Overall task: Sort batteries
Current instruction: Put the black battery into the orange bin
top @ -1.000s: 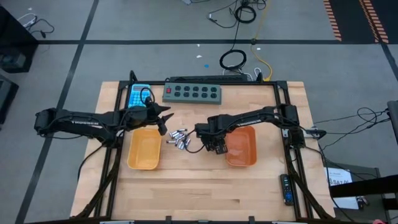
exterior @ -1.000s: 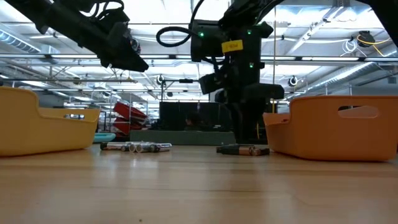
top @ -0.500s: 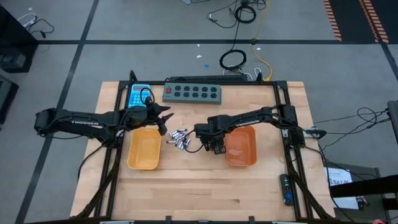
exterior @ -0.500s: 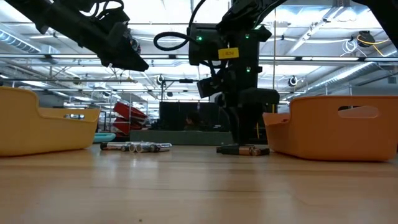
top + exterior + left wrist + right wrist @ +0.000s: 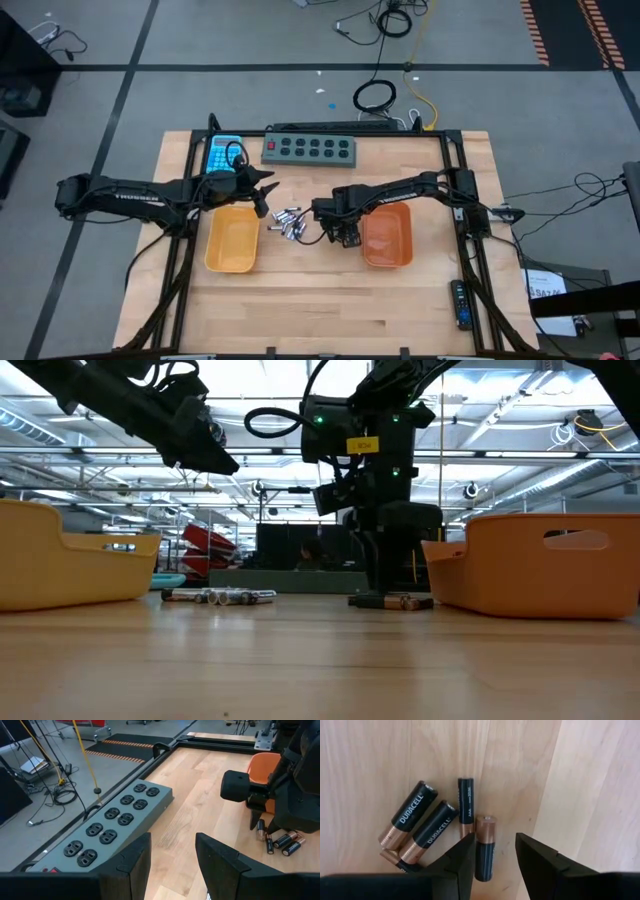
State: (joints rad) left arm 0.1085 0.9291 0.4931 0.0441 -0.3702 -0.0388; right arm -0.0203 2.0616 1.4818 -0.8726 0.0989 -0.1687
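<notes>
Right claw (image 5: 492, 857): is being held low over the tabletop (image 5: 330, 300), pointing down, fingers parted with one black-and-copper battery (image 5: 484, 847) lying between the tips; nothing is being gripped.
Dark batteries (image 5: 427, 825): are being shown lying on the wood just beside the orange tray (image 5: 388, 238).
Silvery batteries (image 5: 288, 222): are being left clustered between the two trays.
Left claw (image 5: 172, 852): is being held raised near the yellow tray (image 5: 232, 240), fingers apart and empty, facing the power strip (image 5: 112, 822).

Batteries (image 5: 289, 222) between two trays (image 5: 231, 240) (image 5: 387, 236), power strip (image 5: 309, 150) behind
</notes>
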